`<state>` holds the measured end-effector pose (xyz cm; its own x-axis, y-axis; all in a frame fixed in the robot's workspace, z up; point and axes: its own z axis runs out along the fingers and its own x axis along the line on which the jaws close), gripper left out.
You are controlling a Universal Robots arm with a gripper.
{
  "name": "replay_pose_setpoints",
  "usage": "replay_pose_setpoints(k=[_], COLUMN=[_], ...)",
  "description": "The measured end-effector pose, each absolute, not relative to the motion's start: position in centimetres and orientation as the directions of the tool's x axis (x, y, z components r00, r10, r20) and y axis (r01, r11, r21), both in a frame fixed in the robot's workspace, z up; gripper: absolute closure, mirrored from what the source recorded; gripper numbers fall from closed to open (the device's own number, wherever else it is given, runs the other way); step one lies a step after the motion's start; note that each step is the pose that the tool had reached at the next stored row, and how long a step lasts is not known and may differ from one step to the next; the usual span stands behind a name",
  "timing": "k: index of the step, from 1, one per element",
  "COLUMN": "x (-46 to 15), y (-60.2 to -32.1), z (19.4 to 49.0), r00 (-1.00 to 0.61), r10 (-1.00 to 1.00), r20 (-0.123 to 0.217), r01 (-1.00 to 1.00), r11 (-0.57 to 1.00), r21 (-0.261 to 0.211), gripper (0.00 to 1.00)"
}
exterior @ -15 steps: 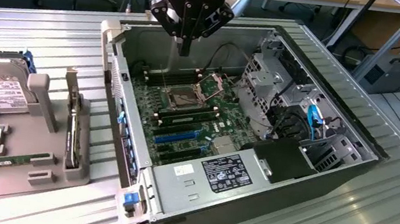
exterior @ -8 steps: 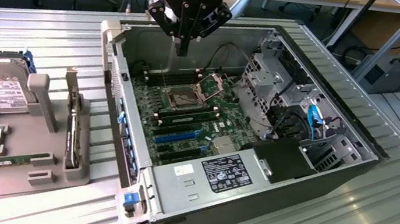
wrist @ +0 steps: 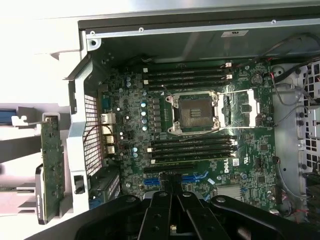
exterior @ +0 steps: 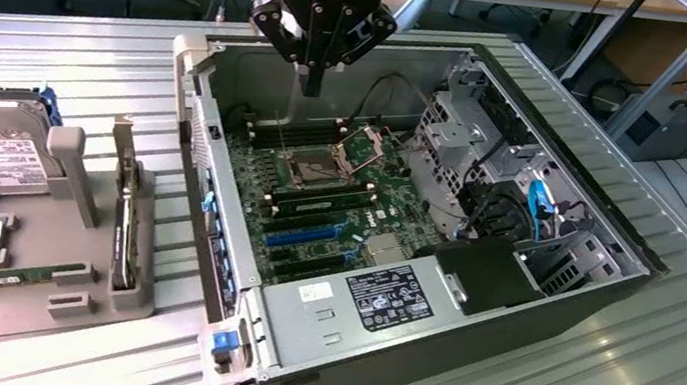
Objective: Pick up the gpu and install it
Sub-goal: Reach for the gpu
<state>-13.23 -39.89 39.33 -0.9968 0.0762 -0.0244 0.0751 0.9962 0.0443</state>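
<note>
In the exterior view, we see the gripper hanging over the open computer case, jaws pressed together and holding nothing. The gpu stands on edge in the grey rack on the tabletop, just outside the case wall, its top edge free for grasping. In the wrist view, the gripper faces the motherboard, where the blue slots lie bare with open room above.

Pincer closed, empty, over open computer case; gpu racked.
</note>
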Motion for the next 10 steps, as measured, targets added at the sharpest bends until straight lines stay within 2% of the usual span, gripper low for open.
replay_pose_setpoints(k=[10], x=[-13.61], y=[-39.89], z=[39.33], r00=[-0.997], r10=[0.076], r20=[-0.024], r01=[0.075], r11=[0.996], r21=[0.044], gripper=[0.89])
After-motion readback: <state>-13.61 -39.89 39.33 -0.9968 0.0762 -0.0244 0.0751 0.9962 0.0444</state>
